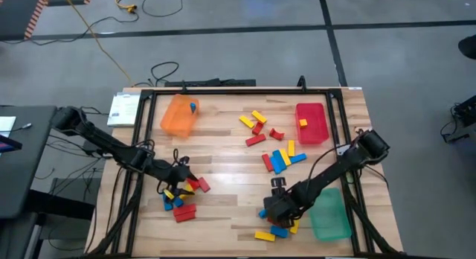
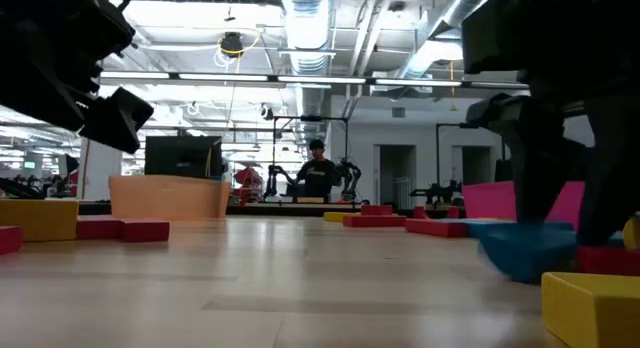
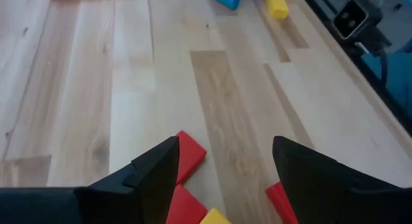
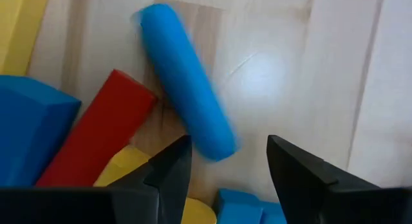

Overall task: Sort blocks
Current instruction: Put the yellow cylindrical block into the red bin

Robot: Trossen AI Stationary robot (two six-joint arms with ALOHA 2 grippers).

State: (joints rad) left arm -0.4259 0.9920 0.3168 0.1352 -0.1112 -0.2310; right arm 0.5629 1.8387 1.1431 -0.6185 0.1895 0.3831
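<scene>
**A:** which step is this? The right gripper (image 1: 269, 211) sits low over the block cluster just beside the green tray (image 1: 331, 214) — jaws spread, nothing pinched, a blue block (image 4: 187, 100) lying loose just ahead of the fingers

**B:** looks like the release to me. Next move takes those fingers away, leaving that blue one on the table. The left gripper (image 1: 181, 181), well away from the green tray, hangs spread and empty over a red block (image 3: 188, 154)

Probably a robotics lab: ceiling ducts (image 2: 305, 18), a distant seated person (image 2: 317, 173) (beside more arms), concrete floor (image 1: 245, 58).
</scene>
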